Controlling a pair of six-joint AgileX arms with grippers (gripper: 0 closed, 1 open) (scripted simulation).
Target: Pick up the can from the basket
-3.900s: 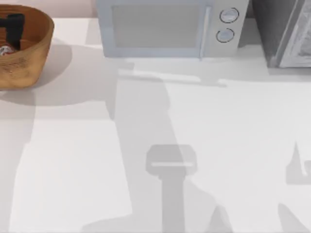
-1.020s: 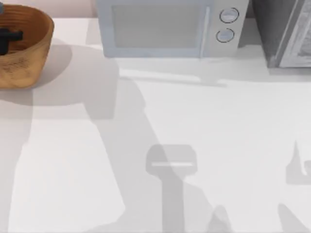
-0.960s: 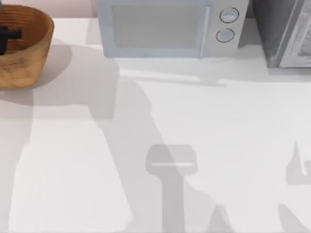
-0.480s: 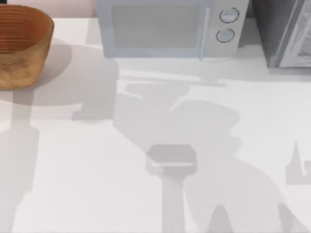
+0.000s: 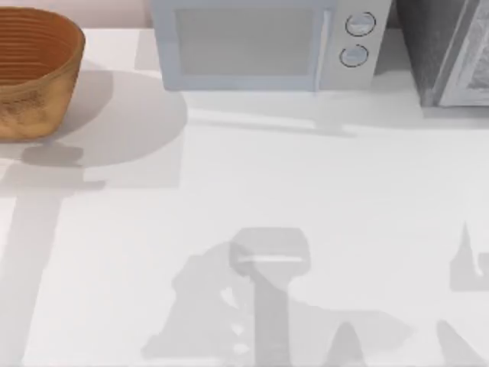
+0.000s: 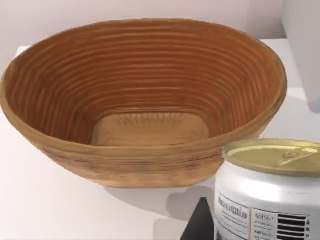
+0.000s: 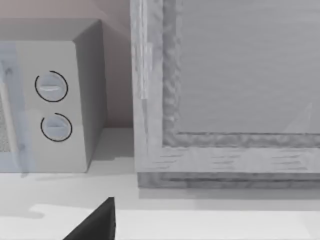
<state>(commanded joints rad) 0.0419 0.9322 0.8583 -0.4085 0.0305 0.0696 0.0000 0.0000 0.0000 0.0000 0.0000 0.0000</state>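
Note:
The orange-brown woven basket [image 5: 34, 69] stands at the table's far left corner, and its ribbed inside [image 6: 150, 130] holds nothing. The can [image 6: 270, 190], with a tan-gold top and a white side with dark print, hangs outside the basket on its near side, close to the left wrist camera. My left gripper [image 6: 257, 227] is shut on it, and one dark finger [image 6: 200, 227] lies against the can's side. A dark piece of my right gripper [image 7: 95, 224] sits low over the table, facing the back right corner.
A white microwave [image 5: 263, 46] with two round knobs [image 7: 52, 107] stands along the back edge. A grey cabinet [image 5: 451, 50] fills the back right corner. Soft arm shadows lie across the white tabletop [image 5: 306, 176].
The dark left gripper that reached into the basket has come up out of it and left the top view. The basket now stands without the can, and the arm shadows have shifted toward the front.

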